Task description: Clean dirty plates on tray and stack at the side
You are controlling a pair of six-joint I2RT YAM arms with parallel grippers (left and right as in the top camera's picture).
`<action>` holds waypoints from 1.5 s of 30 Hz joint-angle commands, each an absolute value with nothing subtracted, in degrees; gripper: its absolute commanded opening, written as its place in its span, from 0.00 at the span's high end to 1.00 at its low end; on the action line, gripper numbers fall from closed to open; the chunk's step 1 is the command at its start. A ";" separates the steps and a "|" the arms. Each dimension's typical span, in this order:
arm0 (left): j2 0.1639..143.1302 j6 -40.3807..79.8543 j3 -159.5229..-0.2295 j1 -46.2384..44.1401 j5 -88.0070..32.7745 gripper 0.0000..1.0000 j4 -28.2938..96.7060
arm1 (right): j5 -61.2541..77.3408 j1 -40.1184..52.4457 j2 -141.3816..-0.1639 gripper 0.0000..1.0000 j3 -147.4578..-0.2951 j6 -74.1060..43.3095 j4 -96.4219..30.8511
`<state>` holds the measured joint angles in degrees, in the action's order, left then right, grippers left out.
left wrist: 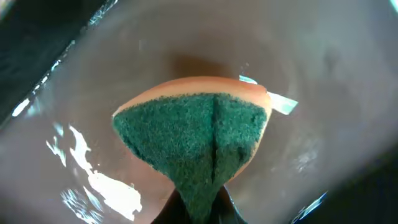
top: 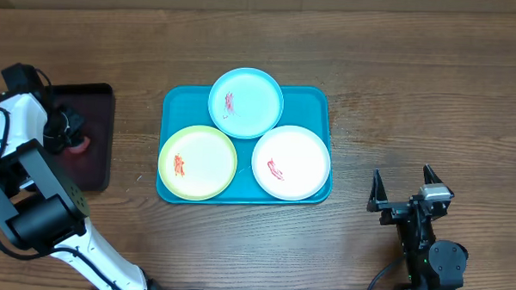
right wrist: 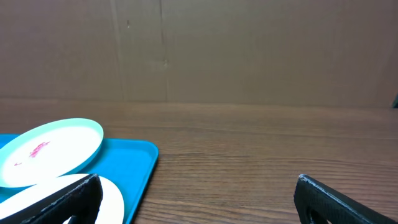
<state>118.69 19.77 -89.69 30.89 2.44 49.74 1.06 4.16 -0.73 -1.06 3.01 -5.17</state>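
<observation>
Three plates lie on the teal tray [top: 178, 103]. The light blue plate [top: 246, 102] is at the back, the yellow-green plate [top: 197, 163] front left and the white plate [top: 291, 162] front right. Each carries a red smear. My left gripper [top: 72, 132] reaches down over the maroon tray at the far left. In the left wrist view it [left wrist: 198, 208] is shut on a sponge [left wrist: 193, 134] with a green scouring face and an orange body. My right gripper [top: 404, 186] stands open and empty to the right of the tray, its fingers [right wrist: 329, 199] wide apart.
The dark maroon tray [top: 100, 101] sits left of the teal tray, under the sponge. Bare wooden table lies between the teal tray's right rim [right wrist: 134, 162] and my right arm. A brown wall closes off the far side.
</observation>
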 commanded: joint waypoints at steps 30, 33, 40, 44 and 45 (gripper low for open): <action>117.34 18.22 -98.26 30.35 3.25 0.96 61.41 | 0.49 4.45 -0.16 0.00 -0.47 3.05 -4.84; 117.60 18.63 -92.12 30.35 1.74 0.96 56.69 | 0.47 4.45 -0.16 0.00 -0.47 3.05 -4.84; 117.19 16.71 -93.56 30.35 -0.05 0.96 57.36 | 0.47 4.45 -0.16 0.00 -0.47 3.05 -4.84; 117.19 16.69 -98.61 30.24 -4.08 0.96 60.97 | 0.49 4.45 -0.16 0.00 -0.47 3.05 -4.84; 117.19 16.69 -99.39 30.24 -5.98 0.96 61.41 | 0.49 4.45 -0.16 0.00 -0.47 3.05 -4.84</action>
<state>118.19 17.96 -95.31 30.74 -0.91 60.66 1.02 4.16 -0.73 -1.06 3.01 -5.17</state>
